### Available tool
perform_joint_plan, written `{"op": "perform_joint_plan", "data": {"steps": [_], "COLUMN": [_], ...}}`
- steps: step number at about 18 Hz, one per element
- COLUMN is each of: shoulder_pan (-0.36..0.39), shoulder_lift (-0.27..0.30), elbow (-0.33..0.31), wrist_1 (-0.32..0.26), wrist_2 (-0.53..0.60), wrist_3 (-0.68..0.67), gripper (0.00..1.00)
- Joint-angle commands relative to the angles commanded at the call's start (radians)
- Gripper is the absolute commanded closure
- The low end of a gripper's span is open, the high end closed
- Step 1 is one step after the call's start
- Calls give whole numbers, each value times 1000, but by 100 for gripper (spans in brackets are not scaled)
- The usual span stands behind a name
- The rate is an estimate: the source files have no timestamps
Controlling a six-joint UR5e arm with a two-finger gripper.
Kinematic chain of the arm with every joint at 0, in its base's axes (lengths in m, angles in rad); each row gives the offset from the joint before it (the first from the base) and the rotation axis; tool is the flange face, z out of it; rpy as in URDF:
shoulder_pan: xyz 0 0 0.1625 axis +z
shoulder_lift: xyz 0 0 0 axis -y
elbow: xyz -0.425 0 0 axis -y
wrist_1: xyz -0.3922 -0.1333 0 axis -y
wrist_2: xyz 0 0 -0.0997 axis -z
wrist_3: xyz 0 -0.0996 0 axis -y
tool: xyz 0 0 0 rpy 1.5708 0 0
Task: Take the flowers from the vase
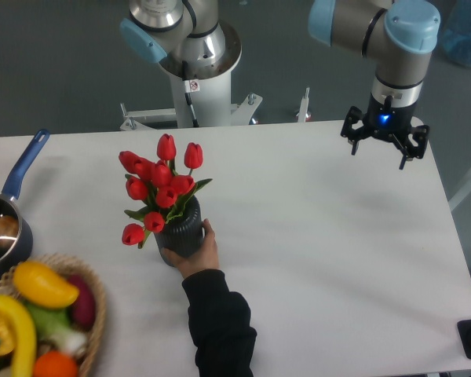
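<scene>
Flowers (158,187) upright in hand-held vase (182,228); jaws (385,140) spread wide, far right; no legible writing.

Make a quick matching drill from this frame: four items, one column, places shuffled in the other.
Items:
1. flowers
2. hand
3. blue-handled pot
4. basket

Places:
A. bottom-left corner, holding produce
B. in the black vase that a person's hand holds
C. above the table's far right edge, away from the vase
D. left edge of the table

Pairs: 1-B, 2-C, 3-D, 4-A
</scene>
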Motion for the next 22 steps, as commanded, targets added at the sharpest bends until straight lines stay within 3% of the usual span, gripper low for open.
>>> {"op": "perform_joint_plan", "data": {"steps": [7, 14, 22], "shoulder_pan": [-2, -17, -29], "shoulder_lift": [0, 6, 26], "elbow": [-8, -74, -77], "wrist_1": [2, 5, 2], "wrist_2": [5, 17, -21], "wrist_3": [0, -11, -11], "gripper": [0, 0, 0]}}
